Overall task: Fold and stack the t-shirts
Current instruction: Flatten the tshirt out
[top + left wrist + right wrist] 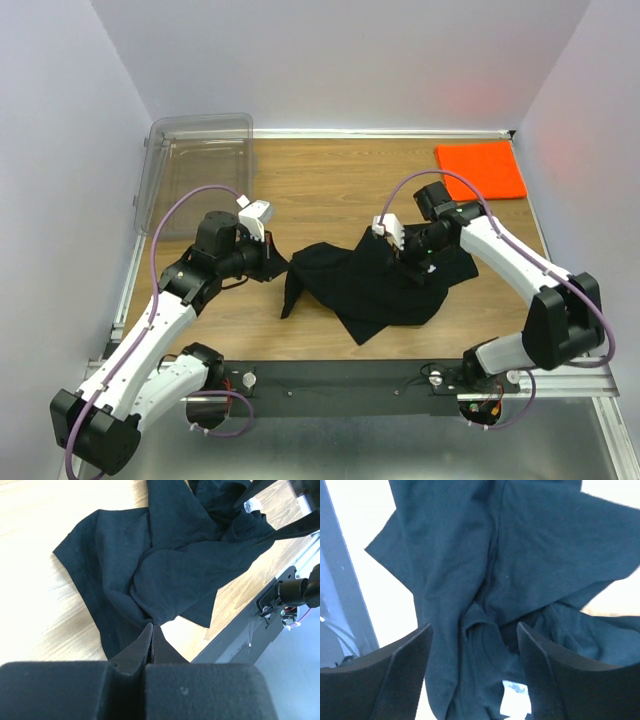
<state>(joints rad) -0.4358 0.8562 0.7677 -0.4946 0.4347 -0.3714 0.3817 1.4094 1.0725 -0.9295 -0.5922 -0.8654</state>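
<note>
Left gripper (152, 630): closed, pinching a bunched fold of cloth at the 9 o'clock edge of the black t-shirt (385, 285).
Black t-shirt: lies crumpled on the table (330, 190) near the 6 o'clock edge. It is twisted into ridges, with one flap trailing toward 7 o'clock, and it is not yet spread flat or folded.
Right gripper (474, 627): jaws wide apart and holding nothing. It hovers over the collar area at about the 1 o'clock part of the shirt. Whether the fingers touch the cloth I cannot tell.
Orange t-shirt (481, 169): folded into a flat rectangle at the table's 2 o'clock corner, well apart from the black one.
Clear bin (196, 165): at the 10 o'clock corner, partly over the table edge.
Stage, as a judgement: the black shirt is being straightened before the first fold.
Risk, uneven pull: only one side is gripped, so drawing it toward 9 o'clock would likely drag the whole heap instead of opening it.
Risk, wrong grasp: the collar sits among stacked layers, so the right gripper could close on several plies and lock the twist in.
Risk, slip: the left pinch is narrow and may let go under tension.
Writing: a small white neck label (515, 703) shows inside the collar, with print too small to read. No logo or brand is legible.
</note>
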